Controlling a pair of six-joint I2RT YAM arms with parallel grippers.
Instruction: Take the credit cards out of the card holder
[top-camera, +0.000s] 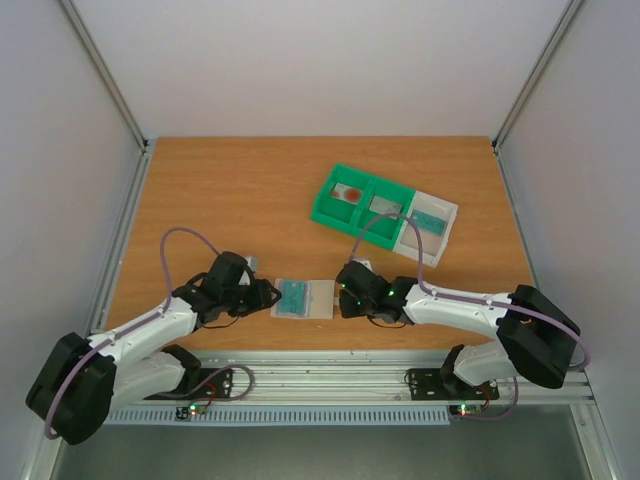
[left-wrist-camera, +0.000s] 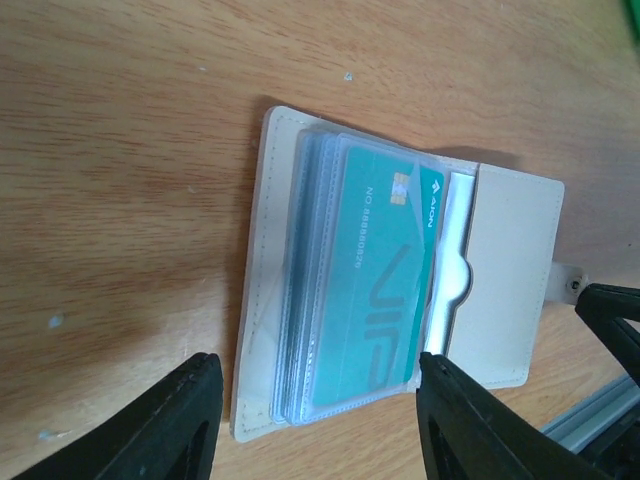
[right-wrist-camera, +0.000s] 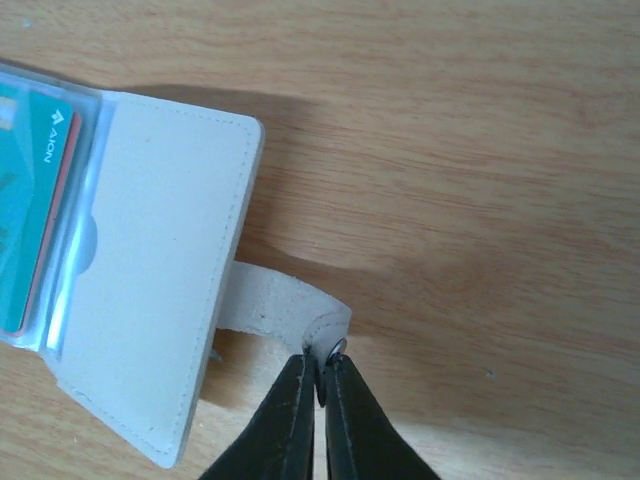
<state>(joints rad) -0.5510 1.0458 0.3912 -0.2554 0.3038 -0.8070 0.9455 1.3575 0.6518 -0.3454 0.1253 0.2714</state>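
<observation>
Left wrist view: the card holder (left-wrist-camera: 510, 270) lies open and flat on the bench (left-wrist-camera: 120, 150). A teal card (left-wrist-camera: 385, 280) sits on top in its stack of clear sleeves. The card's long axis runs straight up and away from the left gripper (left-wrist-camera: 318, 375), and its near short end lies between the two fingers. That gripper is released, with its fingers spread either side of the sleeve stack. Whether a pad touches the holder I cannot tell.

In the right wrist view a reddish edge shows under the teal card, likely a second card. The right gripper (right-wrist-camera: 322, 375) is clenched on the snap end of the closure tab (right-wrist-camera: 280, 310), pinning the beige panel from the far side.

The left arm is the nearer one to the cards. The move seems to turn on that end-on line-up — close on the card's short end, then draw it back along its own length.

From above, the holder sits between the two grippers near the bench's front edge. There is little room toward the rail, and bare wood beyond. The green tray (top-camera: 360, 200) and white tray (top-camera: 430, 225) stand side by side toward the back right.
</observation>
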